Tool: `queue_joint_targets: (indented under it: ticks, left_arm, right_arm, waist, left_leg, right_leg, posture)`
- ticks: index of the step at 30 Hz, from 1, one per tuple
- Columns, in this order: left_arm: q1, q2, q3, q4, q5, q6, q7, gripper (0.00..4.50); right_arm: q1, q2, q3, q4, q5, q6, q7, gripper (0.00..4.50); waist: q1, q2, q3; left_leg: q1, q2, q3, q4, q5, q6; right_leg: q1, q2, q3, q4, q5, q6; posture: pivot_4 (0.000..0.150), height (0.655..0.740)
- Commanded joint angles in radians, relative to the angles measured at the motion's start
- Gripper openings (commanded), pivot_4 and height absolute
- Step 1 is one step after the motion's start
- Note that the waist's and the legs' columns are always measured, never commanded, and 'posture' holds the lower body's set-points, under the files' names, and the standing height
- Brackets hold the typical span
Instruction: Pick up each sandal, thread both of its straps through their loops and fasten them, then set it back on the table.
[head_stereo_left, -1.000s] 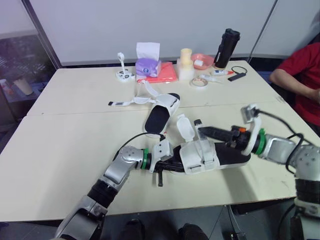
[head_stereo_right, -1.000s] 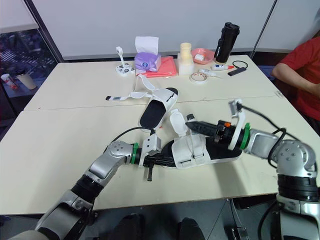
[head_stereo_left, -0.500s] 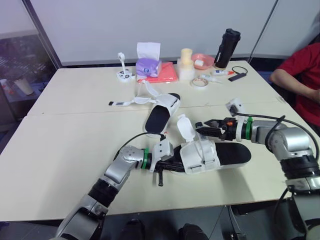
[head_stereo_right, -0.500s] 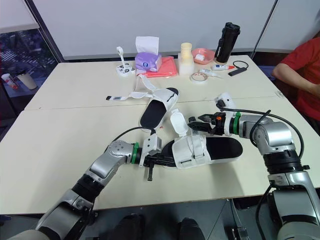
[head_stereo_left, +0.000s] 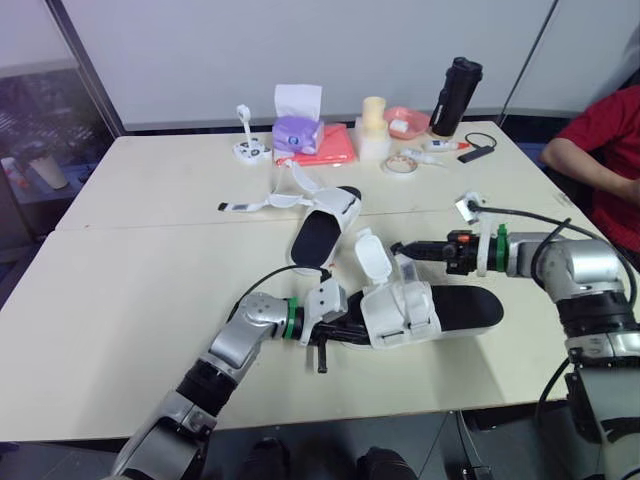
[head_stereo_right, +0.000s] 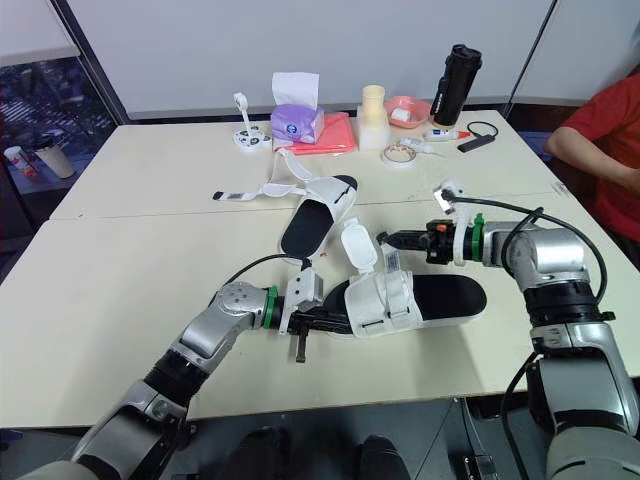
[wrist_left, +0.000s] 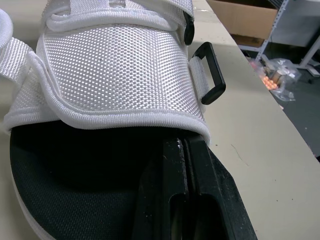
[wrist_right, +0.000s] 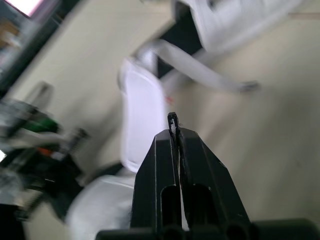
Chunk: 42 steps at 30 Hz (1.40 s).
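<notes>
The near sandal (head_stereo_left: 430, 312), white bands on a black sole, lies on the table's front half. My left gripper (head_stereo_left: 343, 325) is shut, its fingers (wrist_left: 182, 150) lying on the black footbed under the front band, beside a black loop (wrist_left: 212, 72). One loose strap (head_stereo_left: 405, 270) stands up from the sandal. My right gripper (head_stereo_left: 397, 247) is shut on that strap's end; the strap's dark tip shows between its fingertips (wrist_right: 173, 119). The second sandal (head_stereo_left: 325, 225) lies farther back with its straps (head_stereo_left: 262, 204) spread loose.
Along the far edge stand a tissue box (head_stereo_left: 296, 128), a red folder (head_stereo_left: 330, 148), a tape roll (head_stereo_left: 403, 163), a black bottle (head_stereo_left: 455, 95) and small items. A person in a red top (head_stereo_left: 600, 150) sits at the far right. The table's front edge is close to the near sandal.
My right gripper has closed and drawn back from over the near sandal to the end of the upright strap. The left gripper and both sandals have stayed put.
</notes>
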Motion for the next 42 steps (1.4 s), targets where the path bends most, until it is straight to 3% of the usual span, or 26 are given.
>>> queue_joint_targets:
  ticks: [1,6,12,38,41,42]
  left_arm:
    - [0.016,0.009,-0.002,0.035,0.035,0.017,0.03,0.0]
    - [0.014,0.006,-0.005,0.04,0.036,0.014,0.032,0.0]
    - [0.011,0.008,-0.007,0.043,0.037,0.011,0.027,0.0]
    - [0.04,0.006,-0.002,0.03,0.04,0.015,0.05,0.0]
    - [0.04,0.005,-0.001,0.029,0.038,0.016,0.053,0.0]
    - [0.041,0.006,-0.001,0.029,0.038,0.016,0.053,0.0]
  right_arm:
    - [-0.006,0.003,-0.163,-0.079,0.14,0.056,0.029,0.05]
    - [0.025,0.041,-0.258,-0.134,0.227,0.122,-0.013,0.05]
    - [0.066,0.077,-0.255,-0.192,0.227,0.128,-0.067,0.05]
    - [-0.04,0.143,0.132,0.133,-0.283,-0.132,-0.147,0.05]
    - [-0.039,0.143,0.11,0.124,-0.278,-0.125,-0.136,1.0]
    - [-0.041,0.142,0.094,0.119,-0.27,-0.114,-0.135,1.5]
  waist:
    - [0.0,0.0,0.0]
    - [-0.007,0.0,0.0]
    - [-0.007,0.0,0.0]
    - [-0.022,0.001,-0.001]
    - [-0.021,0.001,-0.001]
    - [-0.021,0.001,-0.001]
  left_leg:
    - [0.0,0.0,0.0,0.0,0.0,0.0]
    - [0.0,0.0,0.0,0.0,0.0,0.0]
    - [0.0,0.0,0.0,-0.001,0.0,0.0]
    - [0.001,0.0,0.0,0.0,0.0,0.0]
    - [0.002,0.0,0.0,0.0,0.0,0.0]
    - [0.001,0.0,0.0,0.0,0.0,0.0]
  right_leg:
    - [0.0,0.0,0.0,0.0,0.0,0.0]
    - [0.0,0.0,0.0,0.0,0.0,0.0]
    - [-0.001,0.0,0.0,0.0,0.0,0.0]
    - [0.001,0.0,0.0,0.001,0.0,0.0]
    - [0.001,0.0,0.0,0.001,0.0,0.0]
    - [0.001,0.0,0.0,0.001,0.0,0.0]
  posture:
    - [0.15,0.74]
    - [0.15,0.74]
    - [0.15,0.74]
    - [0.15,0.74]
    - [0.15,0.74]
    - [0.15,0.74]
